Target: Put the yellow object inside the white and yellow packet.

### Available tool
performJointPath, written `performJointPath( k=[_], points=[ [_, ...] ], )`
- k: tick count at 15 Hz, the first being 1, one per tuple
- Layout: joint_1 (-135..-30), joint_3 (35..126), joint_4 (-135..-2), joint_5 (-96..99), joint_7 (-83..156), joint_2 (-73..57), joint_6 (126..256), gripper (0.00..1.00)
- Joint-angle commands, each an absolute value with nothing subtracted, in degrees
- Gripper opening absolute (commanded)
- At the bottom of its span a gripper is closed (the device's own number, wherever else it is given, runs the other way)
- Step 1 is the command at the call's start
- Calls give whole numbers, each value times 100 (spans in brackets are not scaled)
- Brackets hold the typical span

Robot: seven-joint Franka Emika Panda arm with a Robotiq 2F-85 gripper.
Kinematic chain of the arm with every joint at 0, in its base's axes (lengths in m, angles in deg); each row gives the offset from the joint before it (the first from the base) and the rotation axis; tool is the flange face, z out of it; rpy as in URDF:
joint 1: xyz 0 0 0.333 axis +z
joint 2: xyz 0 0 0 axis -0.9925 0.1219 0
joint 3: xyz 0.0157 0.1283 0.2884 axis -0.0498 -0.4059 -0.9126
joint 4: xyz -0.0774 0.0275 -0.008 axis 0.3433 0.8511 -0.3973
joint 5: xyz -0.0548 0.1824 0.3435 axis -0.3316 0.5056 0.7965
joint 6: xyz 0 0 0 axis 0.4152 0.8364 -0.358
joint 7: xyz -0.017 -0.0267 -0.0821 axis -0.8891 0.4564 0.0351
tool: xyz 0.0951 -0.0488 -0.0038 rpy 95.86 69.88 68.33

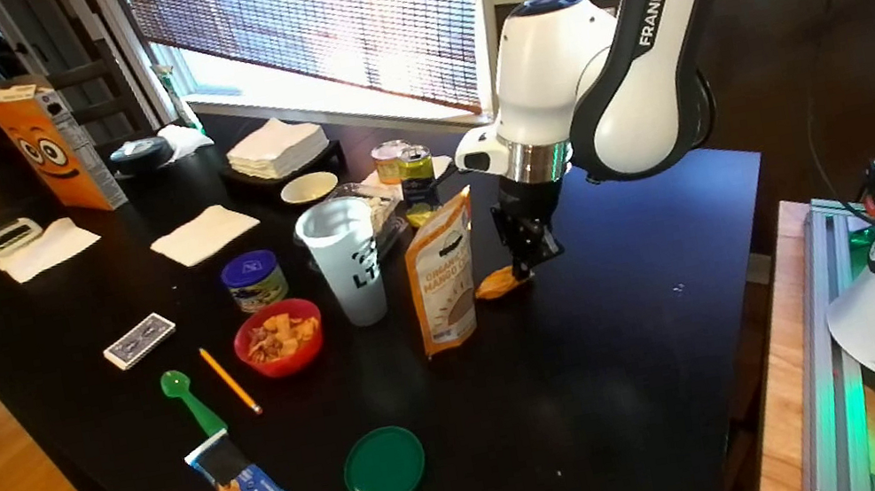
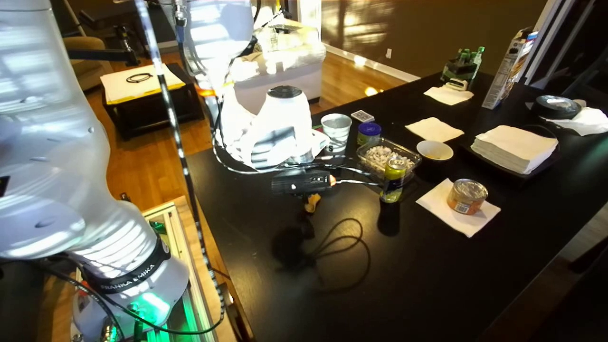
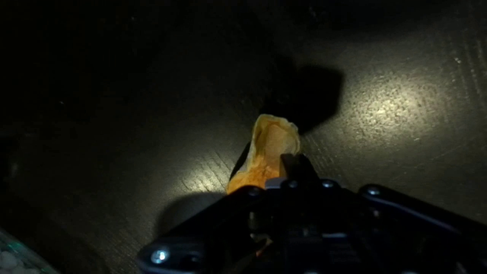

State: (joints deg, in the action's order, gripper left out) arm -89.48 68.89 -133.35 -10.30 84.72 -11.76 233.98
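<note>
Pinching small, rounded, orange-yellow lump (image 1: 500,283) with black two-fingered gripper (image 1: 524,268), near upright white-and-yellow stand-up pouch (image 1: 446,284) on black table (image 1: 610,404). Cannot tell whether touching table.

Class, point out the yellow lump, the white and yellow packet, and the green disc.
Yellow lump (image 3: 265,155): in the wrist view, its exposed middle.
White and yellow packet (image 1: 445,282): in an exterior view, its printed front.
Green disc (image 1: 385,468): in an exterior view, its flat centre.
</note>
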Motion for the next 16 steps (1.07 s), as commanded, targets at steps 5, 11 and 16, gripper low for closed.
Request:
performJointPath(
  k=[5,11,16],
  points=[
    [-8905,6950,-13377,-1192,8577,-1596,23103,3],
    [-8610,7067,-13425,-1276,8636,-2289,22293,1],
    [-8630,6601,-13403,-562,9675,-2909,21396,1]
  ],
)
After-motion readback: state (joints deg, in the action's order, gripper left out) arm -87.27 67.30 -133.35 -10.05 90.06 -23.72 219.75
